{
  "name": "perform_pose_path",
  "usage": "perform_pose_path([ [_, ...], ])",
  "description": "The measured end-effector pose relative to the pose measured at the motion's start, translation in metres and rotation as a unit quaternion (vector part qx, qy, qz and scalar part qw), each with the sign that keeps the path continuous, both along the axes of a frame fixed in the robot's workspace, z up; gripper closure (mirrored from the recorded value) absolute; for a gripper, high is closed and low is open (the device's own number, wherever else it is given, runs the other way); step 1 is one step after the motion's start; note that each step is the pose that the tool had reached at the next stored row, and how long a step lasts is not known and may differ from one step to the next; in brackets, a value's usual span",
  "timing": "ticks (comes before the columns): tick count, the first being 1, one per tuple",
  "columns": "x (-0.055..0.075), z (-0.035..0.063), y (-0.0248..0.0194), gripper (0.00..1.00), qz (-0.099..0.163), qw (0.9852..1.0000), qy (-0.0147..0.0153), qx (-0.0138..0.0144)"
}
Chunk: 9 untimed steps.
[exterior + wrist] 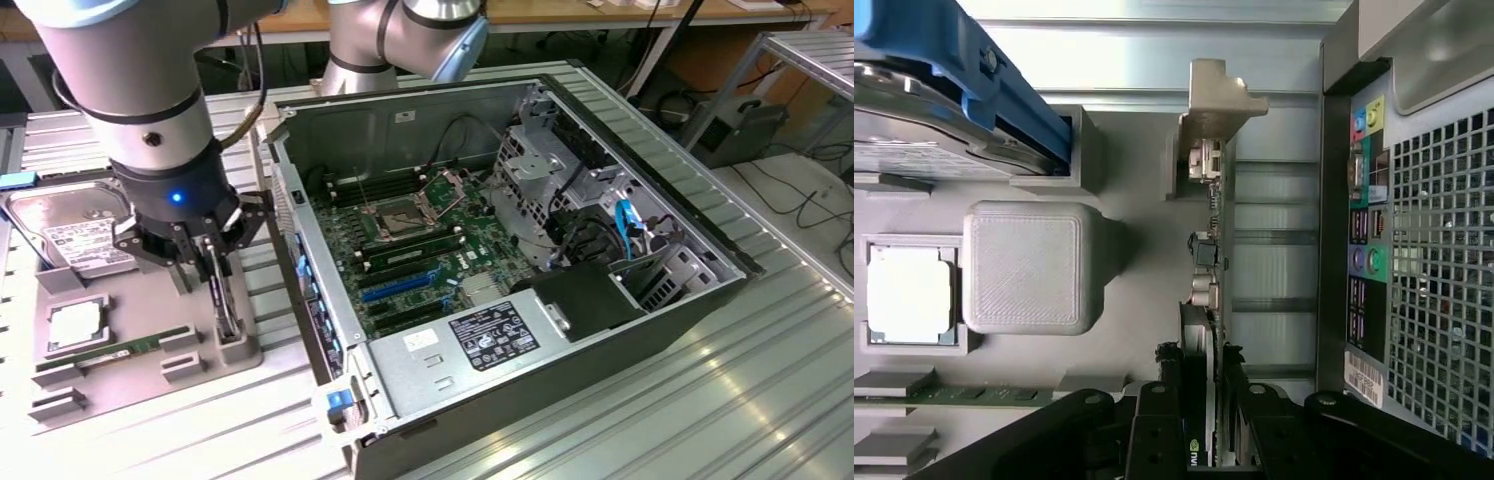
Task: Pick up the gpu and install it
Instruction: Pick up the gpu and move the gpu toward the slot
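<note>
Pick-up step. Gripper (pixel 1201 395) was clamped on the gpu (pixel 1212 250), which stood on edge in the gray tray (pixel 134 375) beside the computer case (pixel 534 300). Judged: freeing it called for a straight, untilted lift.

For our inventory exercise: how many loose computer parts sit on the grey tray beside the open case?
4: the hard drive at the back, the processor chip in front of it, the memory stick nearest, and the gpu on edge in the gripper. The arm may hide others.
</note>
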State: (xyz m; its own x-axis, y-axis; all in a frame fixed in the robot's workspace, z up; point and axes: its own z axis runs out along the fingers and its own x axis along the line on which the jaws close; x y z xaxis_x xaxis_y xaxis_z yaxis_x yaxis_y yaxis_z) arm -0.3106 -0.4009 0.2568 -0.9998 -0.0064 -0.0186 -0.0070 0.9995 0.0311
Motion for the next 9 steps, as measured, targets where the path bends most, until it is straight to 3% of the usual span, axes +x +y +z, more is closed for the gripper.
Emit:
perform_pose_path([
  [9, 0.0, 0.049, -0.0003, 0.74, 0.0, 1.0, 0.0, 0.0],
])
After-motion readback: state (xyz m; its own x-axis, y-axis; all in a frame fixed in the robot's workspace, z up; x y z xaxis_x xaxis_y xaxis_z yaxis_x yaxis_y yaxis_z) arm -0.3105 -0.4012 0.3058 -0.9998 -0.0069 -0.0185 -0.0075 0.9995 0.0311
